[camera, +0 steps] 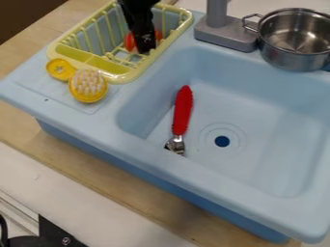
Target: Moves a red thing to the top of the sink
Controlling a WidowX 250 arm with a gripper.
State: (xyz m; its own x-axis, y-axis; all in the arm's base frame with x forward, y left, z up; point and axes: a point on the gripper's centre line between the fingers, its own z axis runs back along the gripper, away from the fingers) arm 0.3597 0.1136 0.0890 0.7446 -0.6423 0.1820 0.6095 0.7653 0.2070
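Note:
The black gripper (145, 47) hangs from the top edge, low inside the yellow dish rack. Behind it, partly covered by it, is an orange-red thing (130, 42) in the rack, showing on both sides; whether it is held is hidden. A utensil with a red handle (183, 110) and a metal end lies in the left part of the light blue sink (222, 182), left of the dark drain.
The yellow rack (115, 77) stands at the sink's upper left, with a yellow round brush (88, 86) by its near end. A grey faucet base (226, 34) and a metal pot (291, 58) are at the back rim.

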